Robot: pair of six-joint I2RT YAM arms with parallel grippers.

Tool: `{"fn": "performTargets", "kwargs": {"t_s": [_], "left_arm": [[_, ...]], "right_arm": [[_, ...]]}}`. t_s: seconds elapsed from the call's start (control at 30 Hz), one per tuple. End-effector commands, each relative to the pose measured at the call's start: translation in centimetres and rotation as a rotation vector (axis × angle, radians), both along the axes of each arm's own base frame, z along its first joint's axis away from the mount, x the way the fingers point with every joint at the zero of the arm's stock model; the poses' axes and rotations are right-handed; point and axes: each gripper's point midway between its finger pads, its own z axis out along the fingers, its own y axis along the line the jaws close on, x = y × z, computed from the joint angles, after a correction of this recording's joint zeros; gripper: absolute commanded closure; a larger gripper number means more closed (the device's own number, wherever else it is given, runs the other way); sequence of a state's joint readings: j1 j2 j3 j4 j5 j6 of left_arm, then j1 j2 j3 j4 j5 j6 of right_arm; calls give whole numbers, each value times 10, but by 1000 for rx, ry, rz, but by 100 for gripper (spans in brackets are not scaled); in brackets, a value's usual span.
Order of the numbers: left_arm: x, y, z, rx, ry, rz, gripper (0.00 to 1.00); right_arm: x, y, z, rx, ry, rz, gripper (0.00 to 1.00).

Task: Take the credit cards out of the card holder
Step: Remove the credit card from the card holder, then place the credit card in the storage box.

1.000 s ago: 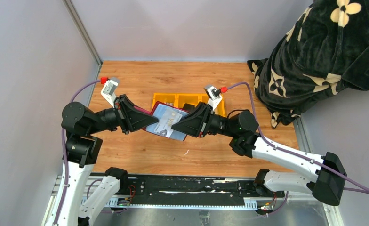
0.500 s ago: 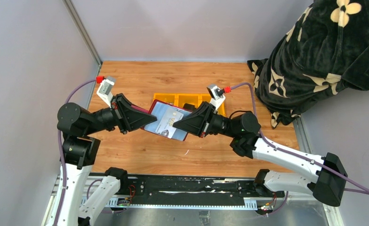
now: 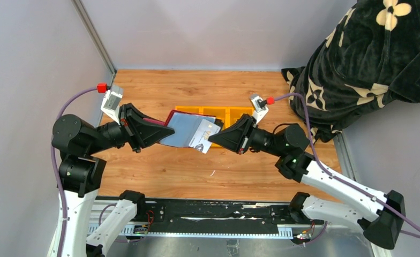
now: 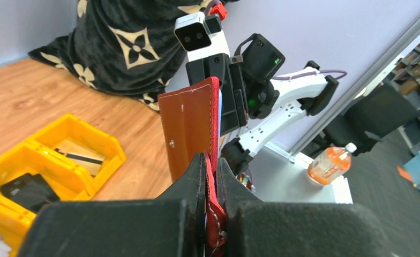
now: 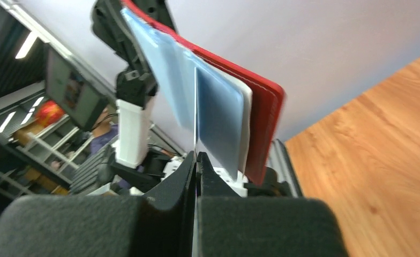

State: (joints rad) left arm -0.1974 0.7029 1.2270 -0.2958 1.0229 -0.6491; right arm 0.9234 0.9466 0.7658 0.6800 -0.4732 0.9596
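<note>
My left gripper (image 3: 164, 131) is shut on one edge of the maroon card holder (image 3: 170, 118) and holds it open above the table, its pale see-through sleeves (image 3: 184, 129) fanned out. In the left wrist view the holder (image 4: 189, 126) stands upright from the shut jaws (image 4: 211, 160). My right gripper (image 3: 213, 138) is shut on a silvery-grey card (image 3: 205, 134) that sticks partly out of the sleeves. In the right wrist view this card (image 5: 196, 107) shows edge-on, rising from the shut jaws (image 5: 197, 156). A dark card (image 4: 28, 190) and a tan card (image 4: 82, 152) lie in the yellow tray (image 4: 109, 147).
The yellow three-compartment tray (image 3: 234, 111) sits on the wooden table just behind both grippers. A black floral blanket (image 3: 358, 59) is heaped at the back right. Grey walls close the left and far sides.
Both grippers have drawn apart, the left with the holder to the left, the right to the right. The silvery-grey card has slid further out of the sleeves.
</note>
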Motion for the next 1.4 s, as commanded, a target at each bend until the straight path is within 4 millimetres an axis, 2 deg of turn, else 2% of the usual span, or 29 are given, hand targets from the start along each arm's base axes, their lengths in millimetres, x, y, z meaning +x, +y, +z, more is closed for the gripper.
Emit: {"fn": "performTargets", "kwargs": {"t_s": [0.0, 0.23, 0.37, 0.5, 0.57, 0.67, 0.8, 0.9, 1.1, 1.17, 1.27, 1.37], "left_arm": [[2, 4, 1, 45, -73, 34, 100], [0, 4, -1, 62, -75, 18, 100], [0, 4, -13, 99, -74, 11, 100], [-3, 4, -32, 151, -59, -18, 100], [-6, 5, -42, 182, -60, -31, 100], [-8, 7, -54, 210, -56, -40, 100], [-14, 9, -68, 242, -58, -49, 100], [-17, 11, -80, 275, -70, -53, 100], [-18, 15, -97, 307, -97, -33, 100], [-14, 17, -103, 331, -113, -17, 100], [-8, 20, -115, 372, -136, -5, 100], [-3, 21, -123, 399, -140, -6, 100]], "right_arm": [[26, -22, -21, -139, -26, -139, 100], [87, -49, -70, -325, 56, -280, 100], [131, -59, -119, -559, 124, -364, 100], [162, -53, -158, -706, 172, -358, 100], [178, -37, -169, -702, 188, -332, 100], [193, 4, -179, -684, 208, -231, 100], [204, 60, -206, -736, 246, -103, 100], [216, 87, -233, -777, 303, -71, 100], [231, 111, -279, -857, 365, -66, 100], [234, 113, -283, -880, 359, -75, 88], [237, 110, -277, -897, 328, -102, 72], [238, 103, -255, -897, 274, -135, 59]]}}
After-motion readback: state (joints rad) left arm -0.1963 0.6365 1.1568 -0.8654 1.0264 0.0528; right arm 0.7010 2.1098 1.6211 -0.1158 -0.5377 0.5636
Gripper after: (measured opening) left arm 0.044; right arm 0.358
